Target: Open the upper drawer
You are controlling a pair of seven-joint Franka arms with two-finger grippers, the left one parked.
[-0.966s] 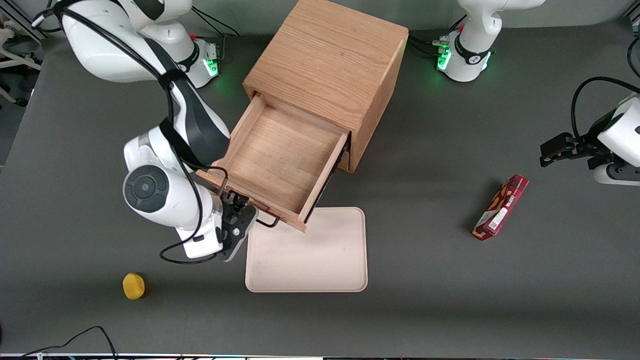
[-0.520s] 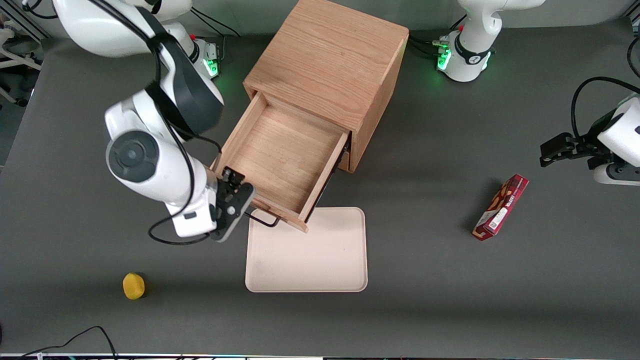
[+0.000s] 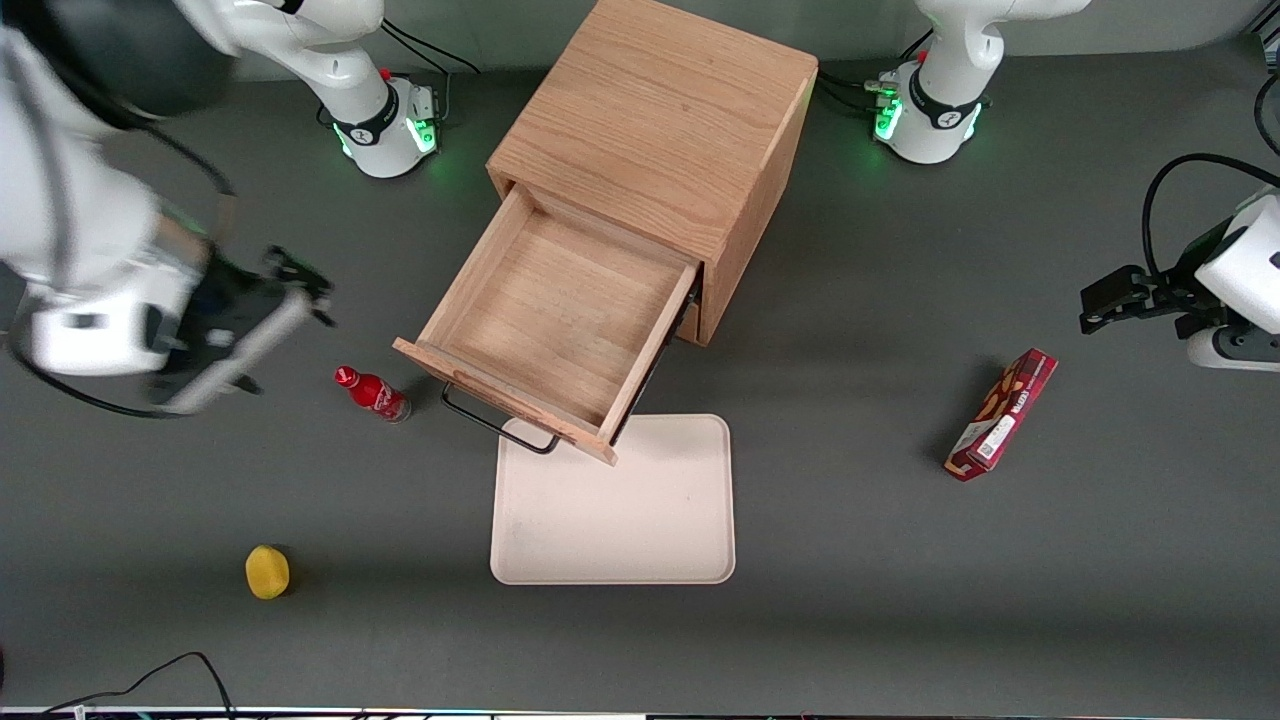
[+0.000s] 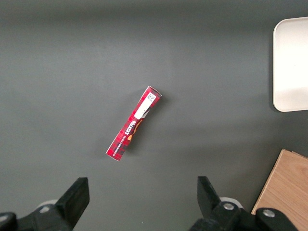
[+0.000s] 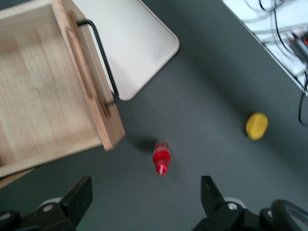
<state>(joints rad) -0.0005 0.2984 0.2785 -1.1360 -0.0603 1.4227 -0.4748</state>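
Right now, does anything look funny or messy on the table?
Nothing is spilled or broken. The upper drawer sticks far out, empty, its front overhanging the tray. The red box lies askew. The open gripper is away from the handle.

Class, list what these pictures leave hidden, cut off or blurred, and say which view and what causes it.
- Lower drawer: front view, hidden under the open upper drawer and the cabinet top.
- Gripper: front view, smeared by motion, away from the handle toward the working arm's end; right wrist view shows only its open fingers.
- Bottle label: too small in the front view, blurred in the right wrist view.
- Tray: left wrist view, cut off by the edge.
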